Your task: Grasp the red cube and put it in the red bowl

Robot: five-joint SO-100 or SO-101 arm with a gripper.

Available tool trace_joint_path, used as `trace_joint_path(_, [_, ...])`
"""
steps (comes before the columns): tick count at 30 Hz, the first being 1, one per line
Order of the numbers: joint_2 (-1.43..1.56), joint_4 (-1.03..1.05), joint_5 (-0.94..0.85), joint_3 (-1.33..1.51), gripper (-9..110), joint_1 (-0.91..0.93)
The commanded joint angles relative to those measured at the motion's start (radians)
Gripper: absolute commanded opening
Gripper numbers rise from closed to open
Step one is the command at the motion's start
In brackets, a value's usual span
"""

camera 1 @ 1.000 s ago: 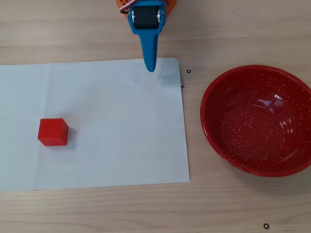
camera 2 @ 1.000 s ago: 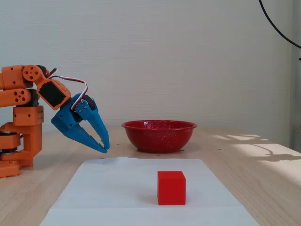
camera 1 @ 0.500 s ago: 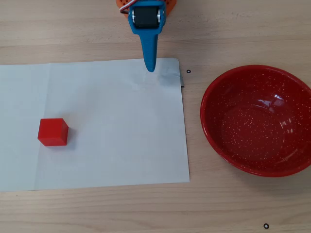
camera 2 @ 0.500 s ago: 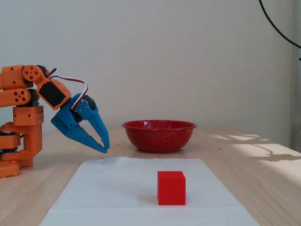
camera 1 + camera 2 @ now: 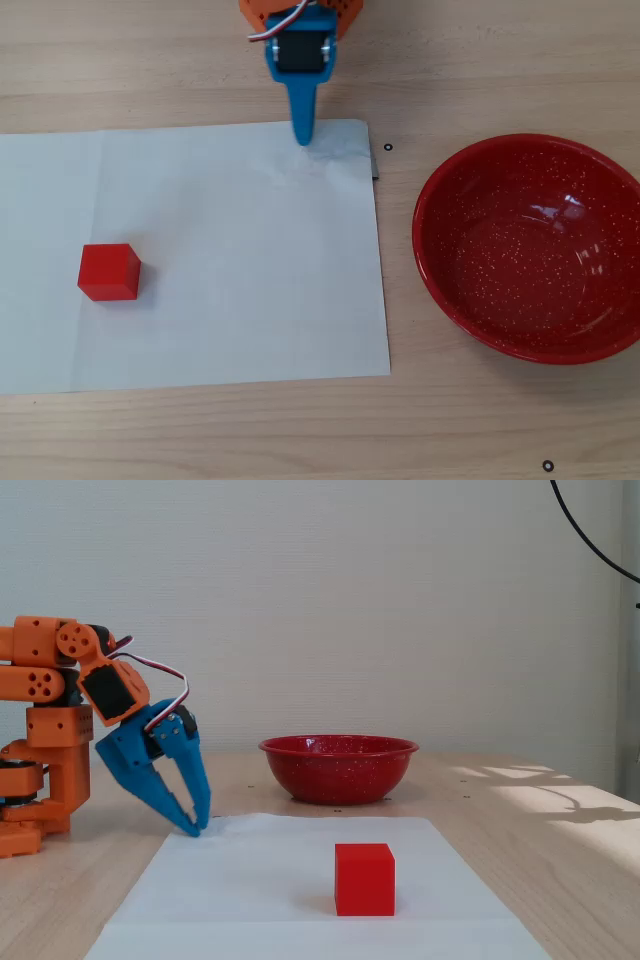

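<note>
Above the paper's (image 5: pixel 230 260) far edge, folded arm's blue tool (image 5: pixel 195 827) steeply downward, fingertips together, nothing held.

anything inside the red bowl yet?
No. The red bowl shows only its speckled interior; the red cube sits on the white paper. Nothing covers the bowl.

The blue jaws (image 5: pixel 303 137) are pointing down at the top edge of a white paper sheet (image 5: pixel 240 270), seen as one narrow wedge, so their spacing is unclear. The red cube (image 5: pixel 109 272) is sitting on the sheet's left part, well apart from them. The red bowl (image 5: pixel 530 247) is resting on the wooden counter (image 5: pixel 300 430), just right of the sheet.
</note>
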Motion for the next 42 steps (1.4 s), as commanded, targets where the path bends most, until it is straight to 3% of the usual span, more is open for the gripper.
trace_joint_path(1, [-0.071,0.049,0.006,-0.186,0,-0.003])
trace_joint_path(19, [-0.548,0.403,0.087,-0.867,0,-0.092])
trace_joint_path(42, [-1.385,0.790,0.287,-1.921,4,-0.374])
